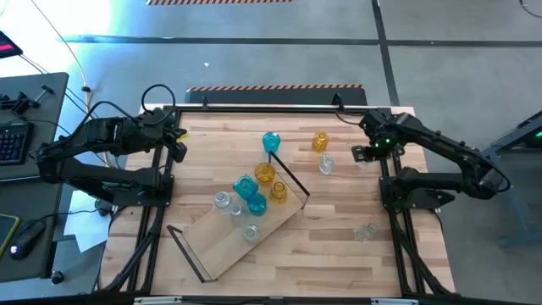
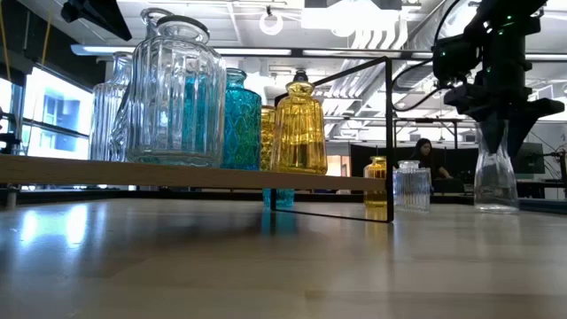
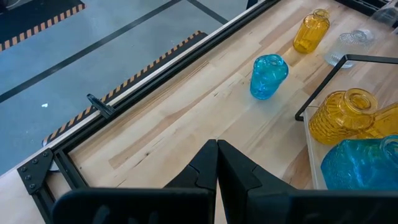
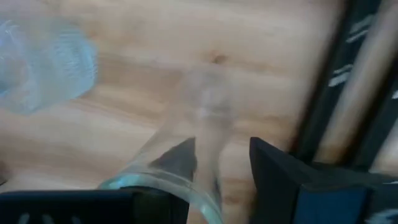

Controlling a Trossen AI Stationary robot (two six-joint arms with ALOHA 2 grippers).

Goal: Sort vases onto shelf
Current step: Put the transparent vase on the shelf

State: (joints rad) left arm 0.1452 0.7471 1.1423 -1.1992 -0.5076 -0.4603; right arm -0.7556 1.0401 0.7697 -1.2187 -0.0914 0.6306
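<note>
Vases part-sorted; clear vase (image 2: 494, 177) stood upright at desk's (image 1: 339, 254) right edge.
Left gripper (image 1: 180, 144) fingers shut, empty; shelf (image 1: 229, 246) mid-desk; right gripper (image 2: 496, 113) fingers straddling vase rim. Glass judged slippery, fragile; neck grip advised.

Grey floor (image 1: 254, 51) — hazard-striped strip (image 1: 275, 86); desk (image 1: 34, 93) with keyboard (image 1: 12, 142); ceiling lights (image 2: 332, 16)

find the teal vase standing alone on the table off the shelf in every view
High view: teal vase stands upper centre, just beyond the shelf's far wire frame.
Low view: centre, partly hidden; its teal glass shows below the shelf board.
Left wrist view: centre right, upright on bare tabletop.
Right wrist view: not in it.
Shared landmark: the amber vase beside it.
</note>
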